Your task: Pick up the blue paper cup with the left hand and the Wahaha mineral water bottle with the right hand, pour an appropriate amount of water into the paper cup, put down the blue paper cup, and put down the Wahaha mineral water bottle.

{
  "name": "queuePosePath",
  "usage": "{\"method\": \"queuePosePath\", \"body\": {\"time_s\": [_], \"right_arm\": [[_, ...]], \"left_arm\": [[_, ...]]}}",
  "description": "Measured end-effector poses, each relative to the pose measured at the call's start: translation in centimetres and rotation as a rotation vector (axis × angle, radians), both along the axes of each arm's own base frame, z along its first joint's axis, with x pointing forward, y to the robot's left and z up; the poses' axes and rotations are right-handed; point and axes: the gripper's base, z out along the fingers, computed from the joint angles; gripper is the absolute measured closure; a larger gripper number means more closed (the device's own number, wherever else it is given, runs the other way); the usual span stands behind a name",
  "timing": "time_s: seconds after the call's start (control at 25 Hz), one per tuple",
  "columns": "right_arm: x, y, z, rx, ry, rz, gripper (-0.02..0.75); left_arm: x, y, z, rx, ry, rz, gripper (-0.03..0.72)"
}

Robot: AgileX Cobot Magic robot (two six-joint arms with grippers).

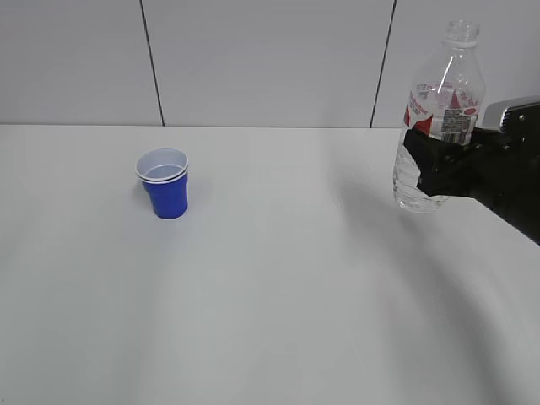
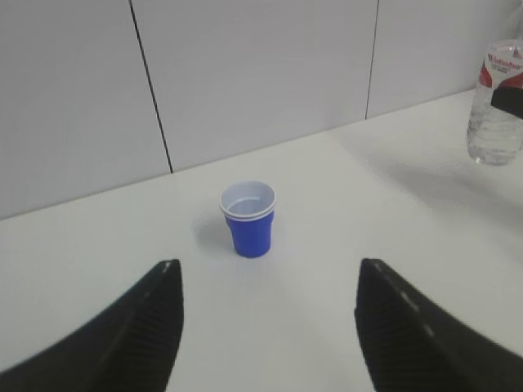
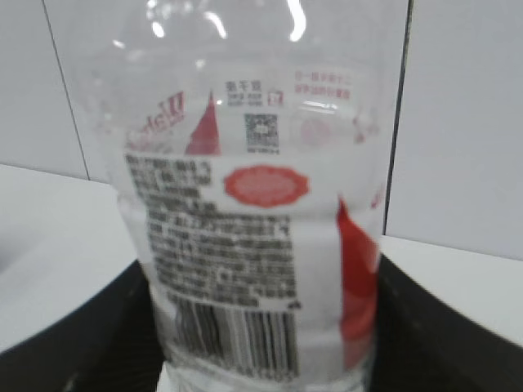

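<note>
The blue paper cup (image 1: 165,182) stands upright on the white table (image 1: 270,321), left of centre, its white inside showing. The left wrist view has this cup (image 2: 249,219) straight ahead, some way beyond my left gripper (image 2: 270,265), which is open with nothing between its black fingers (image 2: 155,314). This gripper is outside the exterior view. At the right, my right gripper (image 1: 430,162) is shut on the Wahaha mineral water bottle (image 1: 440,110), which is upright with no cap on its neck. Up close the bottle (image 3: 261,204) fills the right wrist view, wedged between both sides of the right gripper (image 3: 261,347). Clear water (image 1: 413,184) sits in its lower part.
A grey panelled wall (image 1: 270,59) with dark vertical seams runs along the table's far edge. The tabletop between the cup and the bottle is bare white surface. The bottle (image 2: 497,106) also shows at the far right of the left wrist view.
</note>
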Motion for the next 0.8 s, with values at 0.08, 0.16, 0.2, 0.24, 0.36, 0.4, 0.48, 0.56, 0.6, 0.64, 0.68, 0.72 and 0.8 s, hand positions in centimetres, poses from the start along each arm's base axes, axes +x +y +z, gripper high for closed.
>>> {"method": "queuePosePath", "body": {"time_s": [0.08,0.16,0.2,0.24,0.36,0.4,0.48,0.56,0.6,0.64,0.68,0.72,0.8], "right_arm": [[0.0,0.0,0.0,0.0,0.0,0.0,0.267],[0.0,0.1,0.0,-0.004,0.0,0.009,0.267],[-0.1,0.1,0.0,-0.008,0.0,0.017,0.267],[-0.1,0.2,0.0,-0.01,-0.001,0.023,0.267],[-0.1,0.3,0.0,-0.012,0.0,0.03,0.267],[-0.1,0.3,0.0,-0.013,0.0,0.031,0.267],[-0.1,0.3,0.0,-0.013,0.0,0.032,0.267],[-0.1,0.3,0.0,-0.013,0.0,0.032,0.267],[-0.1,0.3,0.0,-0.013,0.0,0.032,0.267],[-0.1,0.3,0.0,-0.013,0.0,0.032,0.267],[-0.1,0.3,0.0,-0.013,0.0,0.032,0.267],[-0.1,0.3,0.0,-0.013,0.0,0.032,0.267],[-0.1,0.3,0.0,-0.013,0.0,0.032,0.267]], "left_arm": [[-1.1,0.5,-0.5,0.015,0.037,-0.002,0.189],[-2.1,0.9,-1.1,0.033,0.075,-0.003,0.189],[-2.6,1.1,-1.3,0.043,0.096,-0.004,0.189],[-2.9,1.2,-1.6,0.051,0.118,-0.006,0.189],[-3.7,1.4,-2.1,0.054,0.169,-0.018,0.189],[-3.8,1.4,-2.2,0.052,0.183,-0.023,0.189],[-4.1,1.4,-2.1,0.051,0.192,-0.028,0.189],[-4.3,1.5,-2.1,0.055,0.209,-0.031,0.189],[-4.4,1.5,-2.2,0.065,0.23,-0.032,0.189],[-4.5,1.6,-2.4,0.077,0.256,-0.033,0.189],[-4.7,1.7,-2.7,0.091,0.285,-0.034,0.189],[-4.8,1.7,-2.8,0.101,0.306,-0.035,0.189],[-4.9,1.8,-3.0,0.117,0.327,-0.031,0.189]]}}
